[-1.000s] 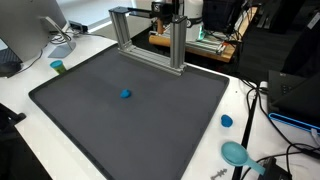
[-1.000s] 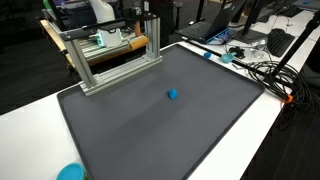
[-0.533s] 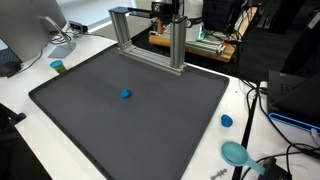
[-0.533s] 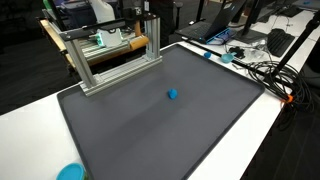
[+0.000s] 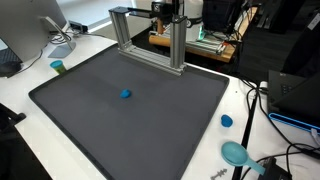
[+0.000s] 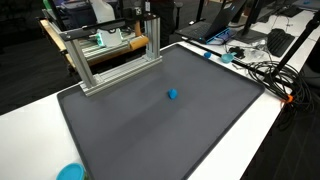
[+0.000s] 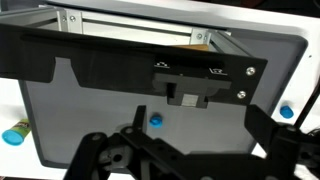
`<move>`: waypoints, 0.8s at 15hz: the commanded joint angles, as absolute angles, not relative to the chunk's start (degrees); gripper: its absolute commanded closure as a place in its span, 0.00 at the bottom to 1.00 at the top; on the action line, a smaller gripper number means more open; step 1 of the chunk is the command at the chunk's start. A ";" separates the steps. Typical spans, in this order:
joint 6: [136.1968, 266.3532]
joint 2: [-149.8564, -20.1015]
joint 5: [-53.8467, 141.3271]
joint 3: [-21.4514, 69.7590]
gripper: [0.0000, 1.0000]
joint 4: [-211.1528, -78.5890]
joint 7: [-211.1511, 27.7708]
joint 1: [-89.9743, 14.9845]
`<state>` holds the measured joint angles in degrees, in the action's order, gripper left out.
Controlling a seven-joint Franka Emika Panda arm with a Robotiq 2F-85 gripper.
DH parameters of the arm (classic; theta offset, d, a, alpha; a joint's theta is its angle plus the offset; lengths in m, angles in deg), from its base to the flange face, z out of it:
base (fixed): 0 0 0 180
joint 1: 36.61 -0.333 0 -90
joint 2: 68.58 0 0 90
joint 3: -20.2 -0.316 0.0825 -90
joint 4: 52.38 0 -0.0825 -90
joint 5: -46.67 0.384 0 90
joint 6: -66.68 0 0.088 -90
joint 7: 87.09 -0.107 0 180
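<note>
A small blue object (image 5: 125, 95) lies alone near the middle of a dark grey mat (image 5: 80, 110) on a white table; it shows in both exterior views (image 6: 172, 95). In the wrist view it (image 7: 155, 120) sits far below my gripper (image 7: 200, 152), whose black fingers are spread apart and hold nothing. The gripper hangs high above the mat (image 7: 90, 110) and touches nothing. It is out of view in both exterior views.
An aluminium frame (image 5: 178, 45) (image 6: 110, 65) stands at the mat's back edge. A teal cup (image 5: 57, 67) (image 7: 14, 133), a blue cap (image 5: 227, 121) (image 7: 287, 112) and a teal scoop (image 5: 236, 153) (image 6: 70, 172) sit on the white table. Cables (image 6: 265, 70) lie along one side.
</note>
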<state>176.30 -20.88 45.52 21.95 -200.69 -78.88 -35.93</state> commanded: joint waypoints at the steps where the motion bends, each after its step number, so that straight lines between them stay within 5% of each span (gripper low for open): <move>1: 176.20 -21.08 45.19 22.35 0.00 -200.53 -79.23 -36.61; 12: 186.62 -22.56 44.13 18.20 0.00 -206.86 -86.15 -36.02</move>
<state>184.42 -22.78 45.13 19.07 -204.58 -84.00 -36.07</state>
